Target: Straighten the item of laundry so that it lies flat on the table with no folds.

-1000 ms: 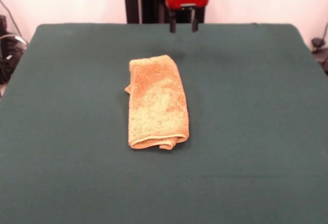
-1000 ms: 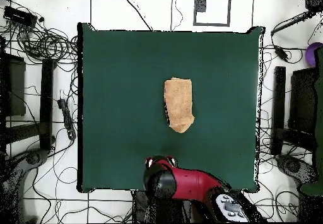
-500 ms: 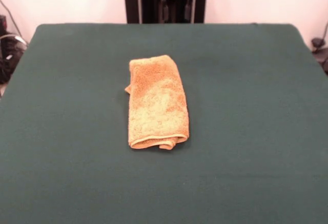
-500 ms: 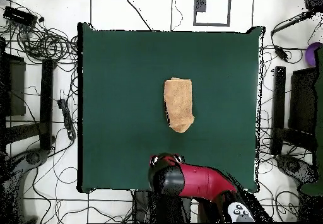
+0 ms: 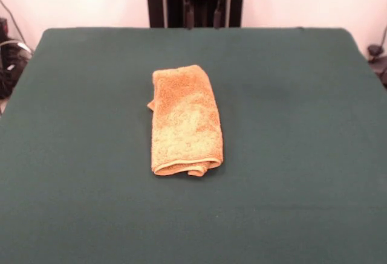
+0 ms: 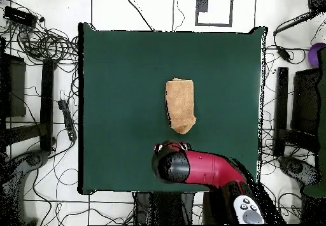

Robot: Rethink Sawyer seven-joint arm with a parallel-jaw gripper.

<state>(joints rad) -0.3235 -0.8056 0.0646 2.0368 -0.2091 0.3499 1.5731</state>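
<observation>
- The towel (image 5: 185, 121) lay near the middle of the table (image 5: 302, 155), folded into a narrow oblong running front to back.
- At its near end a pale border band (image 5: 181, 166) curved across, with a small rolled lump at the near right corner; the layers there looked doubled, so the task was clearly not done.
- On its left side a small flap (image 5: 150, 104) stuck out past the main edge.
- From overhead the towel (image 6: 180, 104) showed as a slim strip with a tapered corner pointing toward the robot's side of the table (image 6: 114, 64).
- At the far edge the gripper (image 5: 202, 17) hung above the table's rim, well apart from the towel; two dark fingers (image 5: 189, 16) stood with a gap between them, spread and holding nothing.
- Overhead, the arm (image 6: 204, 168) reached over the table's robot-side edge, its head near the towel's tapered corner but not over it.
- Step in hand, as I judged it: the approach, before any grasp.
- The next move would call for coming down on a free top-layer corner or edge, pinching only that layer, and drawing it sideways to open the fold.
- Against one second earlier, the gripper sat higher in the front view, its fingers over the dark pedestal rather than the table's rim, and overhead the arm's head had shifted closer to the towel; the towel had not moved.
</observation>
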